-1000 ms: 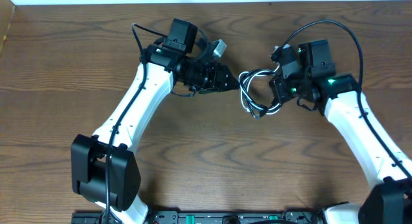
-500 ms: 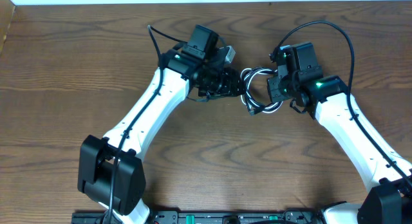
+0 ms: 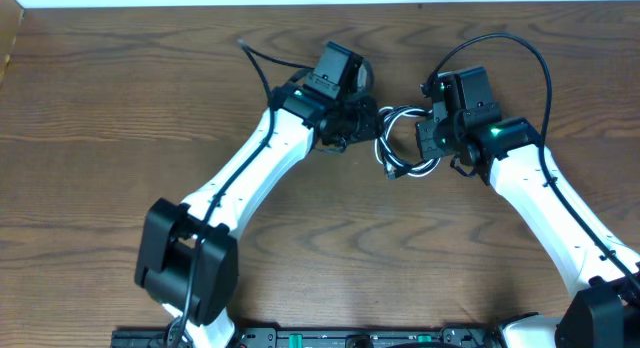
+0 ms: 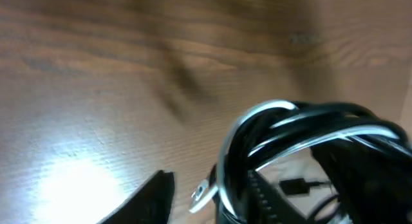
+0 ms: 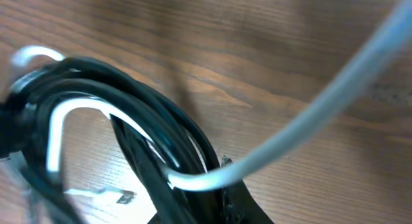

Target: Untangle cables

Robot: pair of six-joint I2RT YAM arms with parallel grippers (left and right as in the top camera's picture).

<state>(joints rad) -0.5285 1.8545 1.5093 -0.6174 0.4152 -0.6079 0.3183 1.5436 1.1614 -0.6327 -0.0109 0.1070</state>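
Observation:
The black and white cables [image 3: 392,160] form one tangled coil between my two grippers at the far middle of the table. The right gripper [image 3: 430,138] is shut on the coil's right side. In the right wrist view a black cable [image 5: 129,89] and a white cable [image 5: 309,114] run pinched through that gripper [image 5: 199,192]. The left gripper [image 3: 368,123] is at the coil's left edge. In the left wrist view its jaws [image 4: 209,201] stand apart. The black loops [image 4: 302,121] and a white strand [image 4: 264,108] lie against the right finger [image 4: 261,198]. A small white plug [image 4: 203,193] sits in the gap.
Bare brown wooden table [image 3: 100,138] lies all around the coil. A thick black wire [image 3: 520,48] arcs over the right arm, and another [image 3: 262,60] trails from the left arm. The table's far edge [image 3: 200,6] runs well behind both grippers.
My left arm has swung right until its gripper reached the coil, and its jaws have narrowed. The right gripper shifted slightly left early on, then held still with the cables.

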